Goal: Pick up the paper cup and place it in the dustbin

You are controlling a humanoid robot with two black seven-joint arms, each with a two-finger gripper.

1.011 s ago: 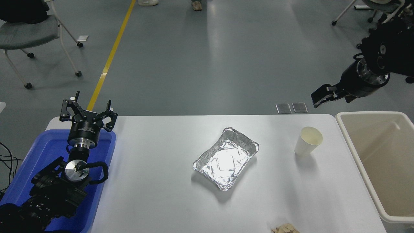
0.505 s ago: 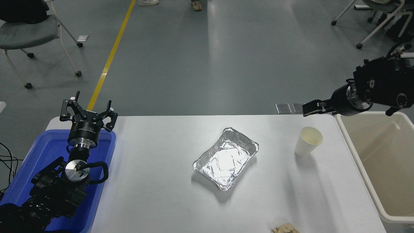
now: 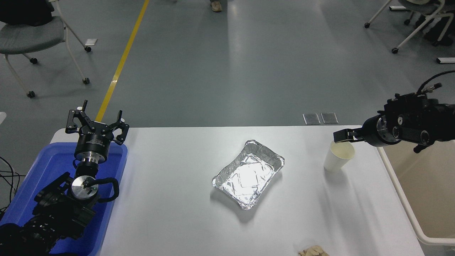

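Observation:
The paper cup stands upright on the white table, at its right side, cream inside showing. The cream-beige dustbin stands just off the table's right edge, partly hidden by my right arm. My right gripper points steeply down, tilted a little, and its tip hangs several cm above the far side of the cup's rim; it is seen edge-on. My left gripper is parked open over the blue tub at the lower left.
A crinkled silver foil tray lies at the table's middle. A crumpled beige scrap sits at the front edge. Wheeled chairs stand on the floor at the far left and far right.
My right arm has come down and toward me from above the far right corner, and its gripper tip is now several cm above the cup's rim. The cup and left arm have not moved.

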